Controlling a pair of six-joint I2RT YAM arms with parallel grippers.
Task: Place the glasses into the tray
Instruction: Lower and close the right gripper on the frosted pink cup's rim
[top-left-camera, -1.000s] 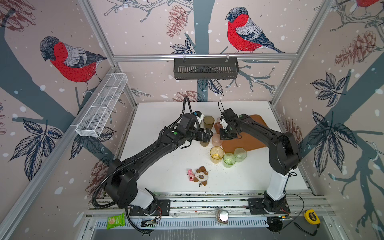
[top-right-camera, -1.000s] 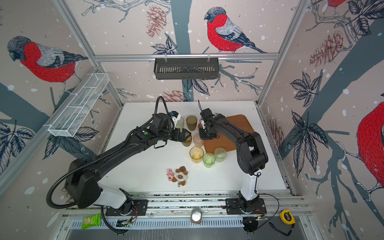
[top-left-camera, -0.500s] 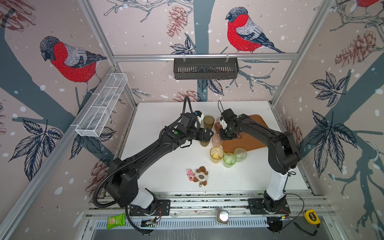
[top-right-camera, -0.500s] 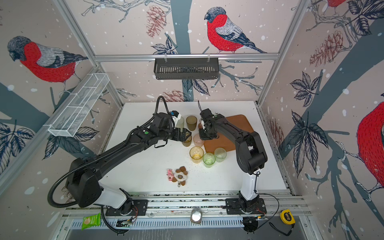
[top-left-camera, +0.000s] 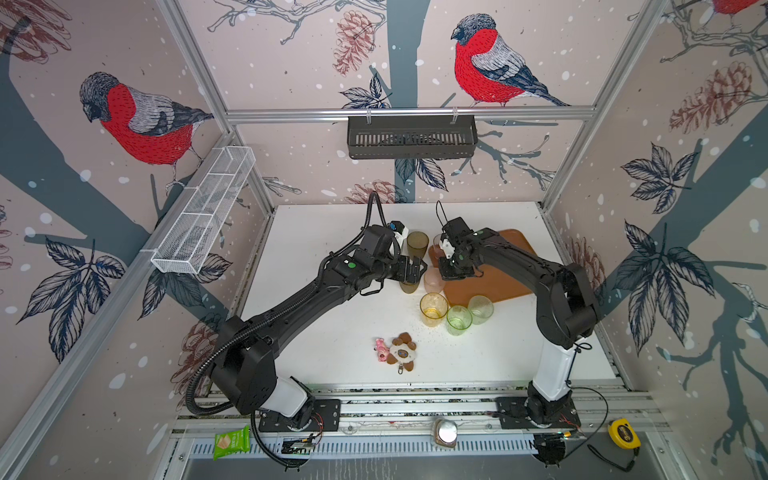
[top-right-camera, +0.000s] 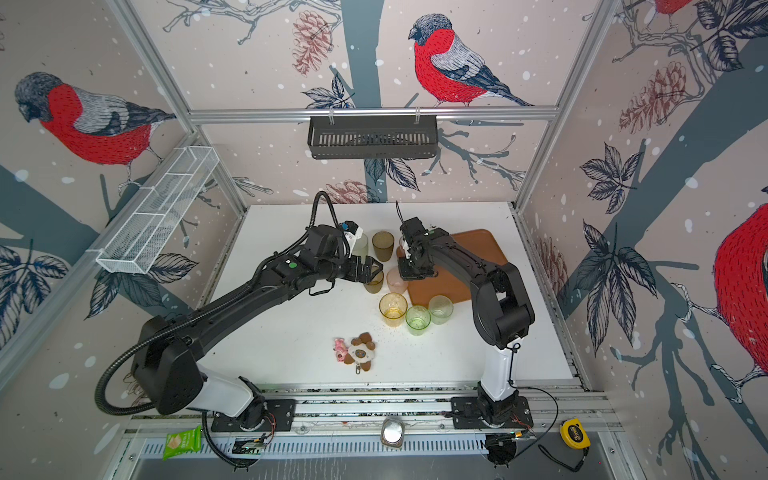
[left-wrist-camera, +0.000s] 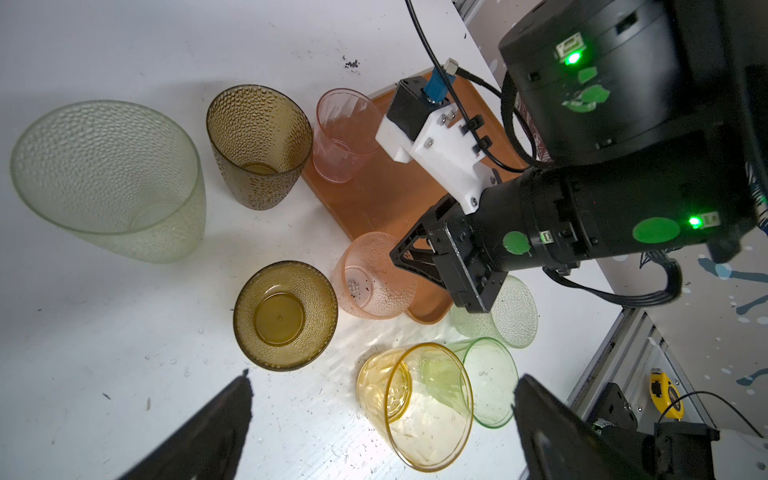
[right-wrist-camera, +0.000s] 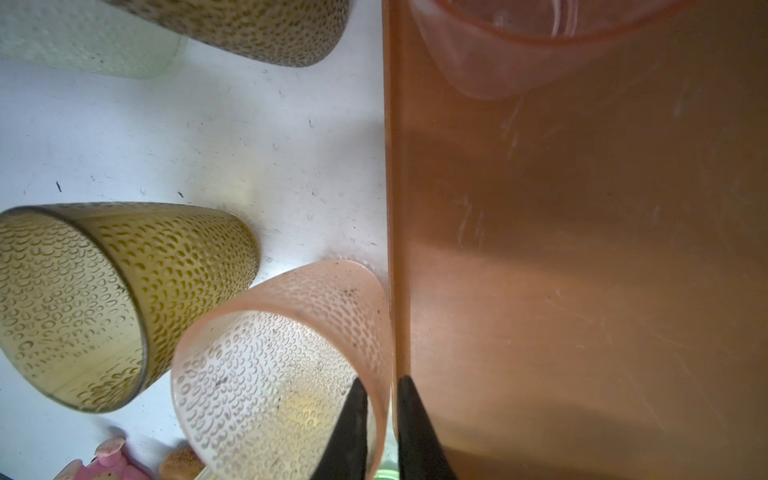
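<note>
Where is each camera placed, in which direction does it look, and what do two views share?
Both top views: high on the near side, looking down on table, tray and glasses; left arm and right arm whole.
Left wrist: above the glasses, facing down; its open left hand and the right hand show.
Right wrist: low over the tray's edge, facing down; only its two fingers show.
Shared: both wrist views show the dimpled pink glass those fingers straddle.

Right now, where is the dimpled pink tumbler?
The dimpled pink tumbler stands mid-table in both top views, beside the tray's left edge, right of the short brown tumbler.
</note>
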